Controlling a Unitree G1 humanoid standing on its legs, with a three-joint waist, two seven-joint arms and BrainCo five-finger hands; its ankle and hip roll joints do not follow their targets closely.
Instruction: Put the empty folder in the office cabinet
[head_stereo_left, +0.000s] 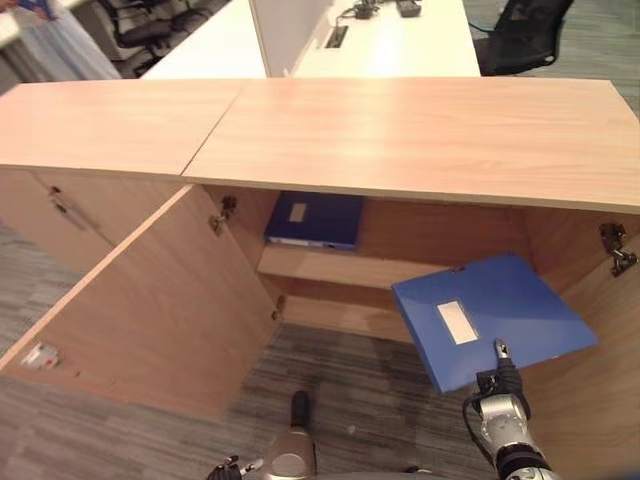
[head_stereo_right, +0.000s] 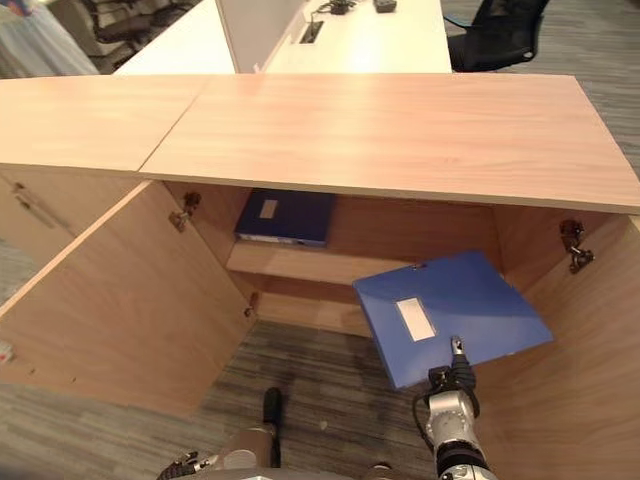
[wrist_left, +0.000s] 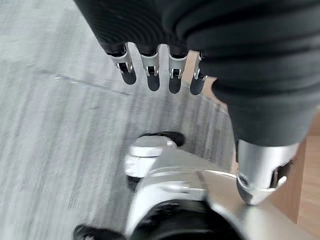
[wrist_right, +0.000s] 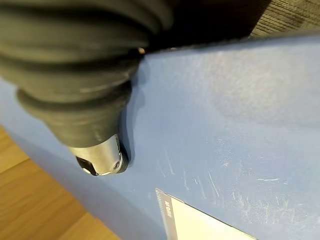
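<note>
Grey striped carpet (head_stereo_left: 330, 370) runs in front of a low wooden office cabinet (head_stereo_left: 420, 130) with a long top, beyond which white desks (head_stereo_left: 390, 45) and black office chairs (head_stereo_left: 525, 35) stand. Both cabinet doors hang wide open: the left door (head_stereo_left: 150, 310) swings far out over the carpet, the right door (head_stereo_left: 600, 350) stands close by the arm. Inside, a dark blue folder (head_stereo_left: 315, 220) already lies flat at the back left of the inner shelf (head_stereo_left: 330, 268). The blue folder (head_stereo_left: 495, 315) being handled, with its white label facing up, is held tilted in the air in front of the opening, just ahead of the shelf's front edge and toward its right end. The right hand (head_stereo_left: 500, 372) pinches it at the near edge, the thumb (wrist_right: 102, 157) pressed on the cover; the fingers underneath are hidden. The left hand (wrist_left: 157, 67) hangs low over the carpet, its fingers straight and holding nothing. As I judge it, the carrying is done and the placing remains: the folder has yet to go in and settle. Room looks ample on the right part of the shelf beside the stored folder, though the top's front edge above and the right door nearby leave limited clearance for a tilted folder.
</note>
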